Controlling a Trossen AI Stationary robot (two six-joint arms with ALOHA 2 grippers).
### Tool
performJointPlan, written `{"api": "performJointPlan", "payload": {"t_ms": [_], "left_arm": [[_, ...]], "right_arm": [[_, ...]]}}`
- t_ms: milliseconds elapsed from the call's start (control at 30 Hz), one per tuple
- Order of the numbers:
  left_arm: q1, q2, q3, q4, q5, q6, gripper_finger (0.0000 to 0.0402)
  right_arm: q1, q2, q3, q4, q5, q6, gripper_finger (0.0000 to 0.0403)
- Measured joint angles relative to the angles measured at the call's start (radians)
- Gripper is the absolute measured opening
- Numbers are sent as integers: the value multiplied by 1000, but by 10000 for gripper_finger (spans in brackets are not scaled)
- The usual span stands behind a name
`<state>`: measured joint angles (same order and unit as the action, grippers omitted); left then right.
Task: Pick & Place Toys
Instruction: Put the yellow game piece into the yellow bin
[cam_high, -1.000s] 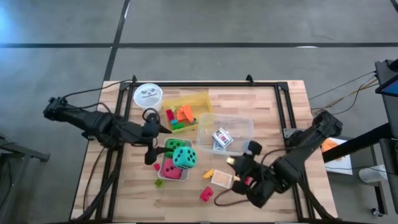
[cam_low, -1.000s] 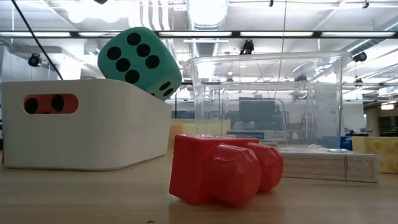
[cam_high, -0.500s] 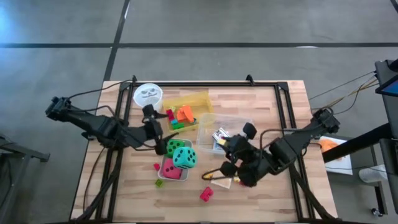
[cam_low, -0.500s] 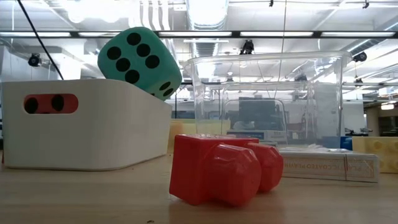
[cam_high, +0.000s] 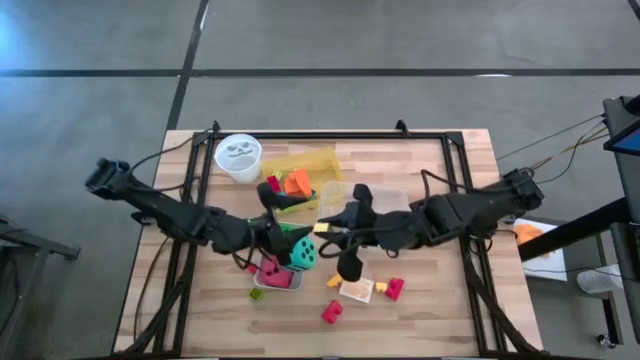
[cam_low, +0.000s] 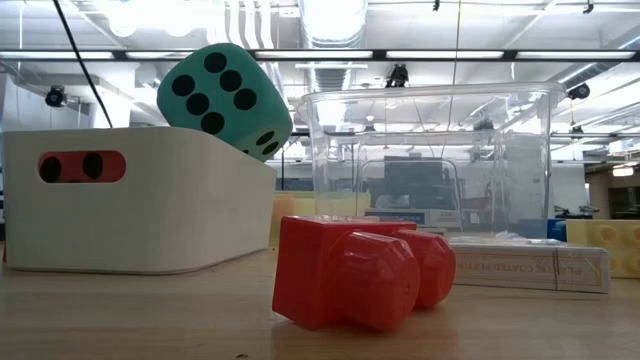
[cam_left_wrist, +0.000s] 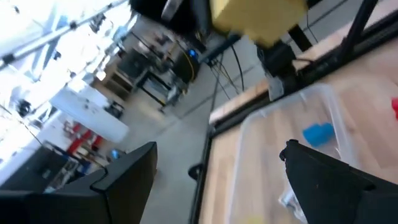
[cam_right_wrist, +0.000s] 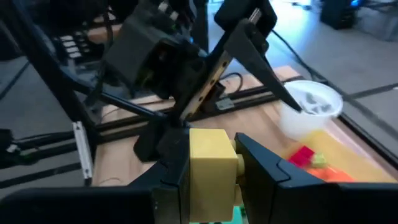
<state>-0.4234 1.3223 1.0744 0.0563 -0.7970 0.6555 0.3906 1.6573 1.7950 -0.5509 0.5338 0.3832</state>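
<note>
High view: the clear plastic box (cam_high: 385, 200) sits mid-table and serves as the landmark. The right gripper (cam_high: 322, 228) hangs just off the box's left edge, its fingers clamped on a small yellow block (cam_high: 321, 228). The left gripper (cam_high: 272, 205) is a little farther left of the box, over the dice, fingers spread with nothing between them. A teal die (cam_high: 301, 252) lies left of and below the box in a white bin (cam_high: 276, 281), with a red die (cam_high: 273, 268) beside it; the green die is mostly hidden under the arm. The yellow tray (cam_high: 318, 160) touches the box's upper left corner and holds an orange block (cam_high: 296, 182). A white cup (cam_high: 238, 155) stands left of the tray. Below the box lie a card pack (cam_high: 356, 290) and two red blocks (cam_high: 393, 288), one farther down-left.

Low view: a red block (cam_low: 350, 270) lies in front of the box (cam_low: 430, 165), the teal die (cam_low: 225, 95) peeks over the white bin (cam_low: 140, 210) to the box's left, and a card pack (cam_low: 525, 268) lies by the box's front.

Left wrist view: the left gripper's dark fingers (cam_left_wrist: 329, 180) stand apart over the box (cam_left_wrist: 273, 155), where a blue block (cam_left_wrist: 318, 133) lies inside.

Right wrist view: the yellow block (cam_right_wrist: 210, 163) is pinched between the right gripper's fingers (cam_right_wrist: 273, 174), the left arm close ahead.
</note>
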Motion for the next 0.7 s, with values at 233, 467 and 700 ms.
{"api": "performJointPlan", "payload": {"t_ms": [233, 467, 700], "left_arm": [[-9, 5, 0, 134, 29, 77, 337], [-10, 5, 0, 174, 131, 107, 337], [-10, 5, 0, 217, 201, 147, 337]], "right_arm": [[-17, 0, -9, 39, -19, -35, 86], [-30, 0, -15, 73, -41, -62, 86], [-51, 0, -19, 139, -126, -69, 86]]}}
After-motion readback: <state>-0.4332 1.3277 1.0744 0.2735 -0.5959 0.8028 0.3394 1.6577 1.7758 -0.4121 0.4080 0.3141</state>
